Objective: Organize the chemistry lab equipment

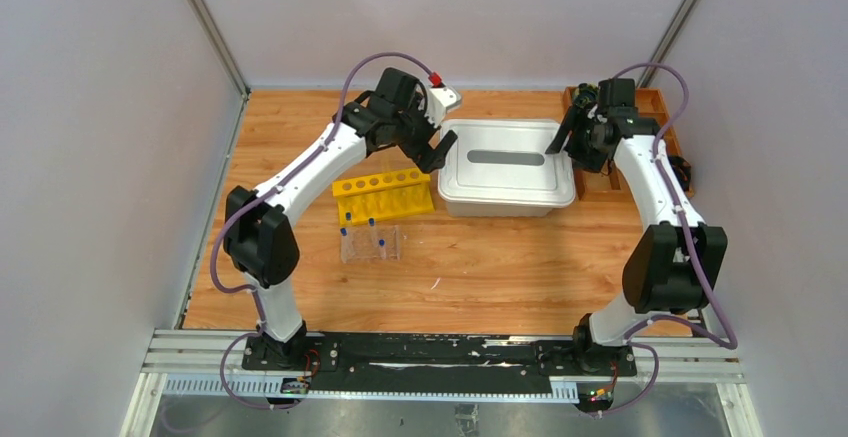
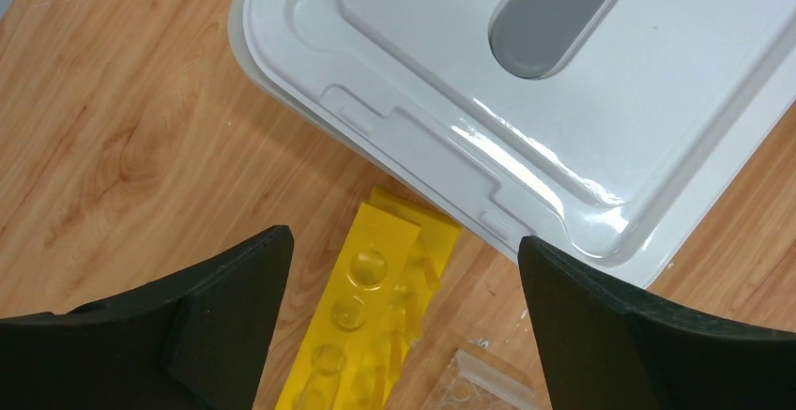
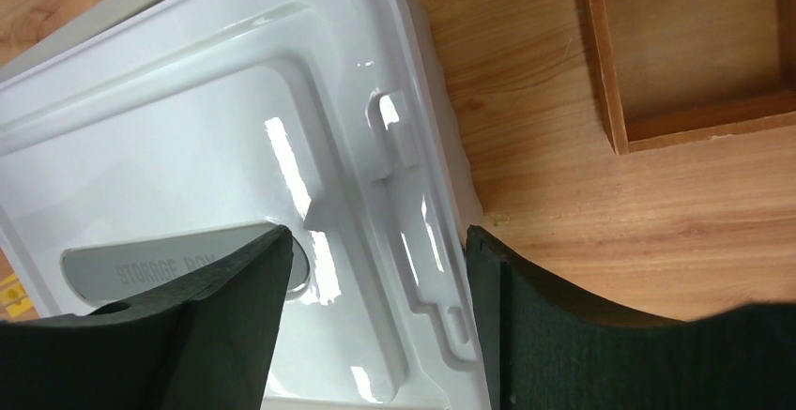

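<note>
Beside bin (image 1: pixel 508 185), yellow rack (image 1: pixel 383 195) runs left-right.

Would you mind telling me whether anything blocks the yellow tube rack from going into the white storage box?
Yes, the lid sits closed on the storage box, covering its opening. The yellow tube rack lies just left of it.

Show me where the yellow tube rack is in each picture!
Top external: yellow tube rack left of centre, beside the white box.
Left wrist: bottom middle, below the box's corner.
Right wrist: only a yellow sliver at the left edge.
Shared landmark: the white box.
</note>
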### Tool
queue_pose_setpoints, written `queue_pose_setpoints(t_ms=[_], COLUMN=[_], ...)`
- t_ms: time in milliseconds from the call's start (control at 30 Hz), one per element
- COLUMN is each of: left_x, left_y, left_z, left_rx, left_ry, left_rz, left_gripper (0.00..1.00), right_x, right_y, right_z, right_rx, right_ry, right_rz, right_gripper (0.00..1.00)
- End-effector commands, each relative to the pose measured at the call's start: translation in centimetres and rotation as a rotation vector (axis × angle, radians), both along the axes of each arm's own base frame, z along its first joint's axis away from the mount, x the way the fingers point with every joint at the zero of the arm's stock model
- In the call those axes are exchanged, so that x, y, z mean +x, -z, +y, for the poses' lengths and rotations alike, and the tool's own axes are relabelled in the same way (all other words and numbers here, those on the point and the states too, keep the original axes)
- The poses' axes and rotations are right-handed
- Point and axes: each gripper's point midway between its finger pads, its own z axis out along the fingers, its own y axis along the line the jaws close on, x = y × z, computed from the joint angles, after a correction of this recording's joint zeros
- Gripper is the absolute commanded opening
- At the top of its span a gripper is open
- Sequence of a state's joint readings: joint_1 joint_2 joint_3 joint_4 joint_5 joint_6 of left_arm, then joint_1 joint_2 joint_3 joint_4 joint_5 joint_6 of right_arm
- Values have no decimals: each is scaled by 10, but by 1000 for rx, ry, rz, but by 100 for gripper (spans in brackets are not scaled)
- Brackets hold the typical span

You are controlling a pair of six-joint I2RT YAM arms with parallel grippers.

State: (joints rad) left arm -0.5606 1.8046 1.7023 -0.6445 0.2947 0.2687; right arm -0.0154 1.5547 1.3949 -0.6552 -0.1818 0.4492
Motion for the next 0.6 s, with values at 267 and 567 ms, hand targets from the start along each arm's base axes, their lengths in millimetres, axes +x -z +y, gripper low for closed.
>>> queue_pose_setpoints(t_ms=[267,567], left_x=[14,23], left_y=[3,-2], left_z=[-13,-17], left_rx=[6,6], left_ry=[-19,-22], left_rz=[-7,-30], left_gripper=[95,95], right_x=[23,42], right_y=[-4,0], right_z=[8,9], right_rx=[-63,-76], right_ry=[-43,-52], right_rz=[-16,-12], right_gripper=[68,64])
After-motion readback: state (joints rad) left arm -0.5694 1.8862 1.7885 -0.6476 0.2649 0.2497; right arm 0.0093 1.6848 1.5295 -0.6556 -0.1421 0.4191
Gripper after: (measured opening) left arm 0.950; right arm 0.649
